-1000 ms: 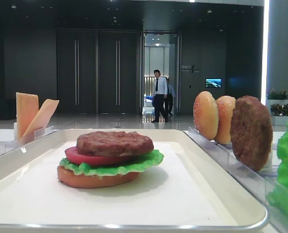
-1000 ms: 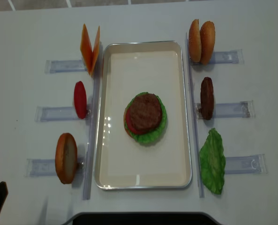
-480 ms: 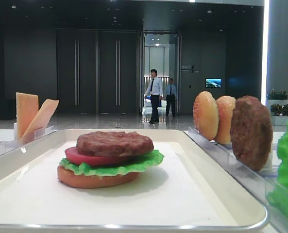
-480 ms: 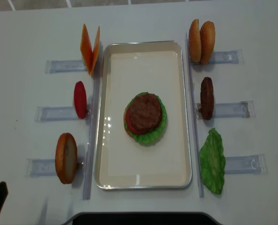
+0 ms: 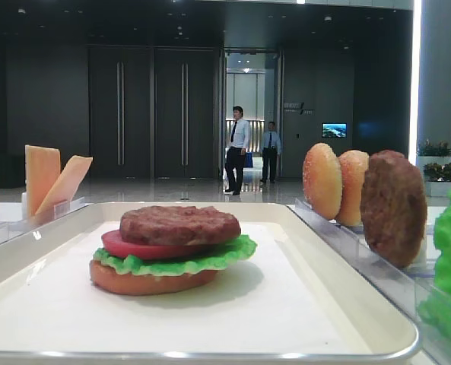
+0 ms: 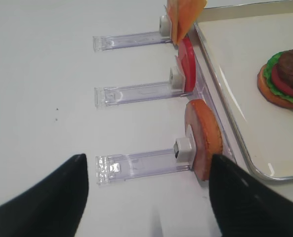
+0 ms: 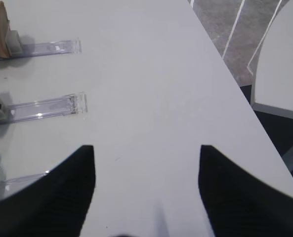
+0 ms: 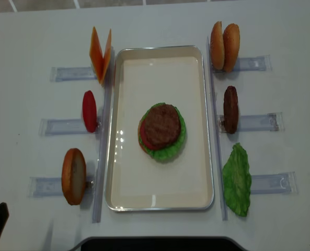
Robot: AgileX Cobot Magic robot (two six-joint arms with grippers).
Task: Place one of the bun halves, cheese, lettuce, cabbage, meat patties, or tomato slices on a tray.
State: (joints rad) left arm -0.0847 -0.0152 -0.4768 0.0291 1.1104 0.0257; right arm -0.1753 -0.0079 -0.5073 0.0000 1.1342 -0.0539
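The cream tray [image 8: 160,68] lies mid-table and carries a stack: bun half, lettuce, tomato slice, and a meat patty [image 8: 162,125] on top. On the racks left of it stand cheese [image 8: 101,53], a tomato slice [image 8: 89,111] and a bun half [image 8: 73,176]. On the right are two bun halves [image 8: 225,46], a patty [image 8: 230,109] and lettuce [image 8: 237,179]. My left gripper [image 6: 148,165] is open over the table, short of the near-left bun half [image 6: 205,138]. My right gripper [image 7: 146,153] is open over bare table, holding nothing.
Clear plastic racks [image 8: 60,125] stick out from both long sides of the tray. The table's right edge [image 7: 225,64] runs close to my right gripper, with floor beyond it. A dark base [image 8: 155,244] sits at the near table edge.
Nothing on the table has visibly moved, nor has my left gripper; my right gripper has risen and turned. Only the people in the far doorway have walked.
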